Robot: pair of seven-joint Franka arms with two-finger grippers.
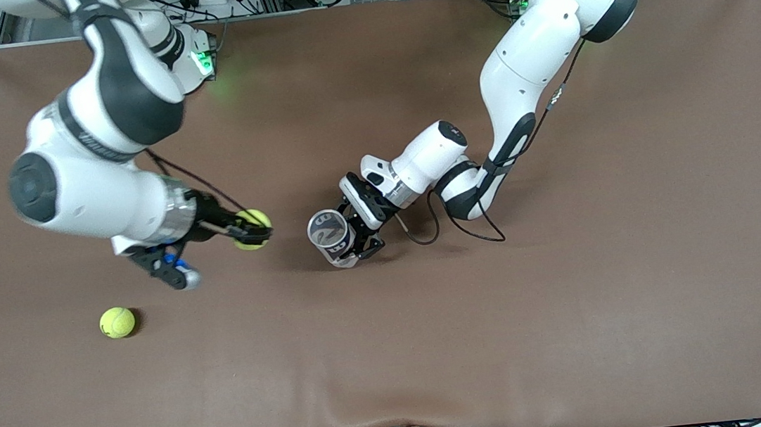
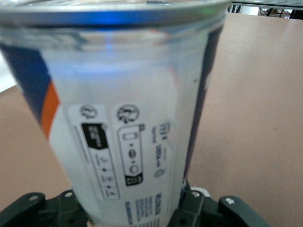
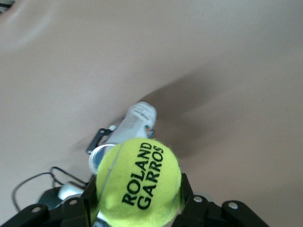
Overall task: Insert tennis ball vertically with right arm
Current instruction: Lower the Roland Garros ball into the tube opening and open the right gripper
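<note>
The right gripper (image 1: pixel 253 229) has its jaws clamped on a tennis ball (image 1: pixel 253 228), up over the table (image 1: pixel 574 306) at about nine o'clock from the clear ball can (image 1: pixel 330 236). The left gripper (image 1: pixel 357 238) grips that can near its base, mouth up. The carry step is in hand; next the ball must be centred above the can's mouth and lowered straight in. A second ball (image 1: pixel 117 322) lies between eight and nine o'clock.

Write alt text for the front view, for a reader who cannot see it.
The right claw holds a tennis ball above the brown table, beside a clear tube gripped by the left claw. A second tennis ball lies nearer the camera.
</note>
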